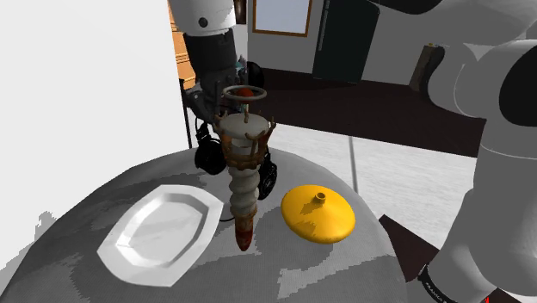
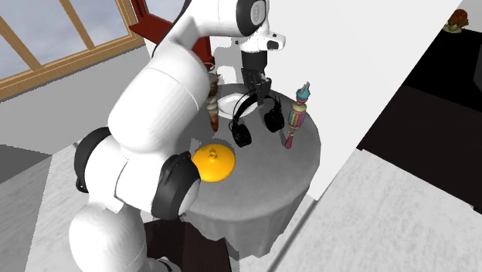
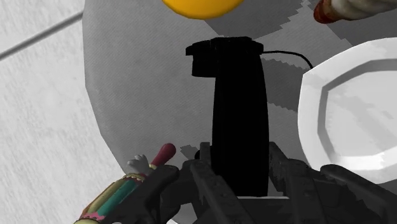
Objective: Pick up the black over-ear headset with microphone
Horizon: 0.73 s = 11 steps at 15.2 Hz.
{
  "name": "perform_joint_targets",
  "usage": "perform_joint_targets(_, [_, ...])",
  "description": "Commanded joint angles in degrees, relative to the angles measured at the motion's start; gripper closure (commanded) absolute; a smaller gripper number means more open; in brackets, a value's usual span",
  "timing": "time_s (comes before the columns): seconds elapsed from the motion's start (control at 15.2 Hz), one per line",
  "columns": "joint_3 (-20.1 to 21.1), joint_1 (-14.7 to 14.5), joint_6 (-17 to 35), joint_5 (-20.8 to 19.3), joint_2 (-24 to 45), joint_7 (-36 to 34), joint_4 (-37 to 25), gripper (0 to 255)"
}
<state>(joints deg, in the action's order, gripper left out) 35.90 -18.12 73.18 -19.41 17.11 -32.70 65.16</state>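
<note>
Round table [image 2: 297,166] under a grey cloth, close to a white wall.
We see the gripper [image 2: 257,89] clamped on the headband of the black headset [image 3: 238,108], whose ear cups are just beside the white plate [image 1: 163,231]. A brown-tipped spindle [image 1: 244,185] stands by the plate's edge, and a yellow lid [image 1: 317,213] lies farther from the plate.

Black headset [image 3: 239,114] — yellow lid [image 1: 317,213] — white plate [image 1: 163,231]
</note>
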Motion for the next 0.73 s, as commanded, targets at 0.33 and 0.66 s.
perform_joint_targets(0.33, [-0.26,-5.04,-9.02,-4.16,5.56,0.54,-14.12,255])
perform_joint_targets(0.66, [-2.16,-12.66,-17.8,-9.77,12.92,2.57,-30.74,255])
